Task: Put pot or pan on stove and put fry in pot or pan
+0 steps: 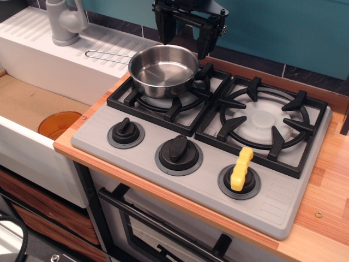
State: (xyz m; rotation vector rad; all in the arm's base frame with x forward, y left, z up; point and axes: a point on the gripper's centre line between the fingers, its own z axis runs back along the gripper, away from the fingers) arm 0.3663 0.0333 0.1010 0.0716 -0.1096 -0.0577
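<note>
The shiny steel saucepan (163, 70) sits on the left burner grate of the grey stove (202, 185), its wire handle (106, 54) reaching left over the sink's drainboard. It holds nothing. The yellow crinkle-cut fry (241, 169) lies on top of the rightmost black knob at the stove's front. My black gripper (185, 35) hangs just behind and above the pan's far rim, open, with nothing between its fingers.
A white sink unit (32, 147) stands to the left, with a grey tap (64, 22) and an orange disc (59, 124) in the basin. The right burner grate (264, 123) is bare. Two other black knobs (179, 150) line the stove front. Wooden counter (327, 218) extends right.
</note>
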